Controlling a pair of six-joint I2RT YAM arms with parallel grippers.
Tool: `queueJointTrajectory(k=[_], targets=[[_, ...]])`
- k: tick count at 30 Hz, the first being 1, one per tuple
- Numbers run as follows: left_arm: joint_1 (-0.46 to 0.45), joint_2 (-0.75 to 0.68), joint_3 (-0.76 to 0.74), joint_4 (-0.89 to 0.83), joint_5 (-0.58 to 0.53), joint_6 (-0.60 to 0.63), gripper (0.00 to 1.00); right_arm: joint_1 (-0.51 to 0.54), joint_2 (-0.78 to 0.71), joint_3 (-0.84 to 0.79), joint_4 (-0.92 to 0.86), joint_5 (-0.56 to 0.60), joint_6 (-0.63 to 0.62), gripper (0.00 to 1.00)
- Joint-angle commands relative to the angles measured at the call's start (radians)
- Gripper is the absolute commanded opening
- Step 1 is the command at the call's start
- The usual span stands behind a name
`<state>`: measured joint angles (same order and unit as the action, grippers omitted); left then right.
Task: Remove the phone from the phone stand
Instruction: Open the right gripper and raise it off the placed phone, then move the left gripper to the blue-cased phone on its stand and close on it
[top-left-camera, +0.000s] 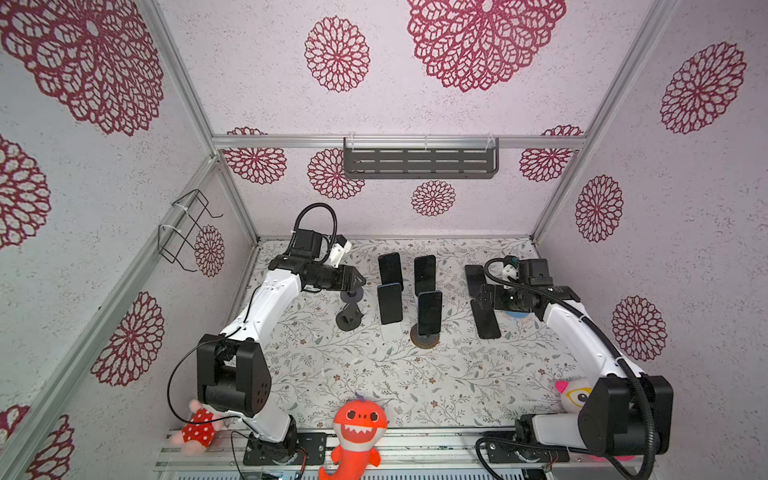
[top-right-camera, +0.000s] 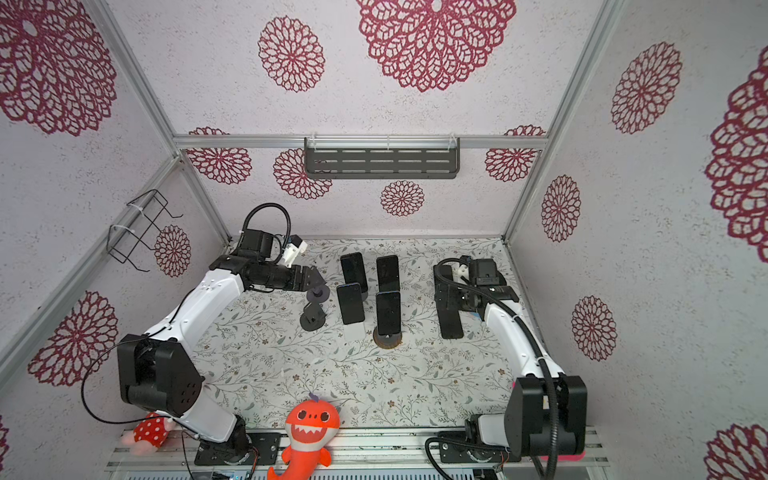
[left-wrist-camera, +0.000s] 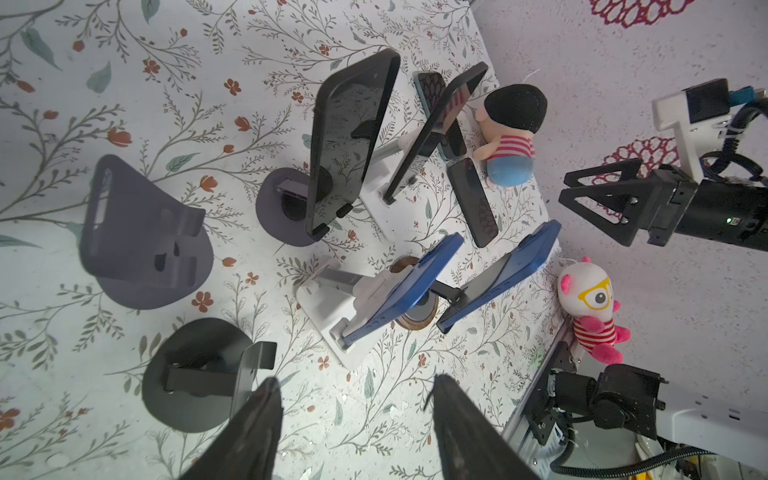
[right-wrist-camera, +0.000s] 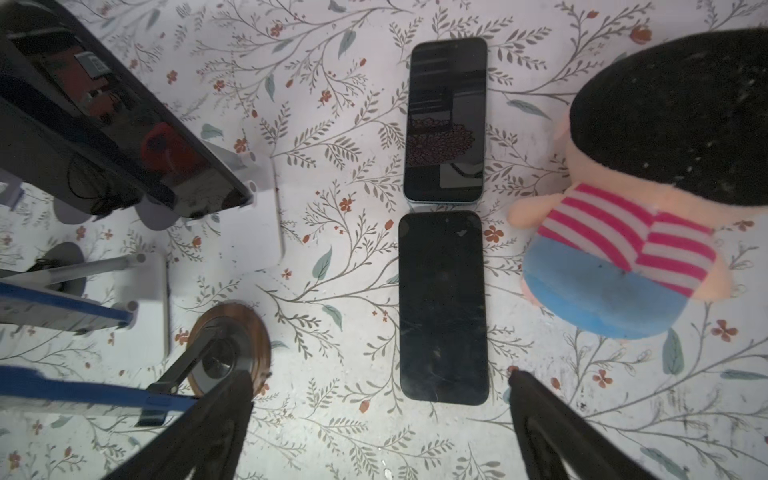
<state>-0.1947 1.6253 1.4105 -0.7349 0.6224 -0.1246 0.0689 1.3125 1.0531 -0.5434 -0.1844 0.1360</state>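
Note:
Several dark phones lean on stands mid-table: two at the back (top-left-camera: 390, 269) (top-left-camera: 424, 274), a blue-backed phone (top-left-camera: 390, 303) on a white stand (top-left-camera: 390, 332), and another phone (top-left-camera: 429, 312) on a wood-based stand (top-left-camera: 424, 337). Two empty dark stands (top-left-camera: 351, 296) (top-left-camera: 349, 318) sit to their left. My left gripper (top-left-camera: 359, 280) (left-wrist-camera: 356, 378) hovers open over these empty stands, holding nothing. Two phones (right-wrist-camera: 442, 307) (right-wrist-camera: 446, 120) lie flat on the table at the right. My right gripper (top-left-camera: 478, 297) (right-wrist-camera: 380, 374) hangs open high above the flat phones, with nothing held.
A striped plush doll (right-wrist-camera: 623, 249) lies right of the flat phones, close to the right wall. An orange shark plush (top-left-camera: 359, 424), a red dotted plush (top-left-camera: 199, 428) and a pink-white plush (top-left-camera: 573, 392) sit along the front edge. A dark shelf (top-left-camera: 419, 162) hangs on the back wall.

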Motion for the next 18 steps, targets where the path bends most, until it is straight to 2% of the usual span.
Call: queueJointTrajectory(k=[1,6,9,18], targets=[[-0.033,-0.051,0.001,0.031,0.046,0.084,0.63,-0.004,-0.089,0.001,-0.024,-0.056,0.038,0.99],[-0.074,-0.055,0.044,0.011,0.015,0.153,0.72,-0.003,-0.141,0.032,-0.086,-0.126,0.040,0.99],[-0.091,-0.032,0.048,0.074,0.038,0.152,0.75,-0.003,-0.164,0.034,-0.107,-0.142,0.042,0.99],[-0.155,0.100,0.113,0.066,0.032,0.203,0.75,-0.003,-0.205,-0.006,-0.135,-0.082,0.023,0.99]])
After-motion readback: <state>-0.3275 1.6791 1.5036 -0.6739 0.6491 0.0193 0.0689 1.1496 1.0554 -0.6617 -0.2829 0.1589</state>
